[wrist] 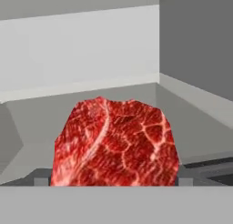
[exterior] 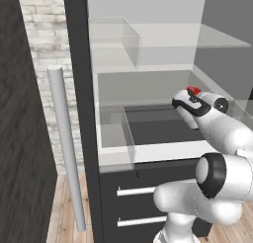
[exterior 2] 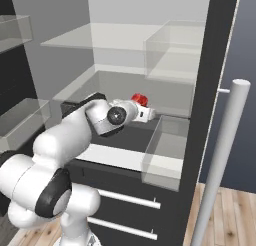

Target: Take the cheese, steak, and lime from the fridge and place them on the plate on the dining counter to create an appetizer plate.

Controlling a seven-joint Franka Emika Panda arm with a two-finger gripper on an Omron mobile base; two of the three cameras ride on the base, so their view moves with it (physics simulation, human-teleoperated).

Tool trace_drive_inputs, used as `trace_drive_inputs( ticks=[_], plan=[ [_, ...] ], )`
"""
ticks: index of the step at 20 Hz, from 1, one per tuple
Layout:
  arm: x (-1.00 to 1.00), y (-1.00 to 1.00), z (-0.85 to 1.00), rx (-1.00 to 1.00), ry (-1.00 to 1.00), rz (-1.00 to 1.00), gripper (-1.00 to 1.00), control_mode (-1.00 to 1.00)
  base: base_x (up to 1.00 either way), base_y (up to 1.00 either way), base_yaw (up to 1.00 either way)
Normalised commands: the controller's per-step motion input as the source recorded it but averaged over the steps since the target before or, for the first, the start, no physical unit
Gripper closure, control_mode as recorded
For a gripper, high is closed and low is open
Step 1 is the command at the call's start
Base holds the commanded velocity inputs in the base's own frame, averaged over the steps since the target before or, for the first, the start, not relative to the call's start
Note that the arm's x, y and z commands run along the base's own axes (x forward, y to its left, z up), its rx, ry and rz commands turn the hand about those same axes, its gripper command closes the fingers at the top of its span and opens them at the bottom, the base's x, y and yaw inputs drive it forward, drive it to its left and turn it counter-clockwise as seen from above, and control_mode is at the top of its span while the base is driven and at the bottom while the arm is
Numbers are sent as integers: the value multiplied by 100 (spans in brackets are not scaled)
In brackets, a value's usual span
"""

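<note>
The steak (wrist: 113, 143), a red marbled chunk, sits large between my fingertips in the hand view. My gripper (wrist: 113, 180) is shut on it, a grey tip touching each side. It reaches into the open fridge (exterior: 79, 89) above the dark lower shelf (exterior: 158, 126). From the base views the steak (exterior: 193, 90) (exterior 2: 139, 98) peeks out red at the end of my hand, where the gripper (exterior: 192, 95) (exterior 2: 143, 104) is mostly hidden by the wrist. The cheese, lime, plate and dining counter are out of view.
A clear bin (exterior: 116, 128) (exterior 2: 165, 150) stands beside my hand on the shelf, and another clear bin (exterior 2: 172, 52) sits higher up. The long grey door handle (exterior: 64, 148) (exterior 2: 225, 155) hangs close by. Drawers with silver bar handles (exterior: 143, 190) lie below.
</note>
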Motion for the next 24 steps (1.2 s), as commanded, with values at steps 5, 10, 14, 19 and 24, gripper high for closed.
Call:
trace_drive_inputs(
  ticks=[5, 10, 14, 19, 24],
  plan=[
    [-100, 39, 92, 0, 0, 0, 100, -100, 0, 0, 0],
    [-100, 29, 100, 0, 3, 0, 100, -100, 0, 0, 0],
    [-100, 14, 100, 0, 10, 0, 100, -100, 0, 0, 0],
    [-98, 18, 93, 0, 23, 0, 100, -100, 0, 0, 0],
    [-78, 21, 46, 0, 34, 0, 100, -100, 0, 0, 0]
  ],
)
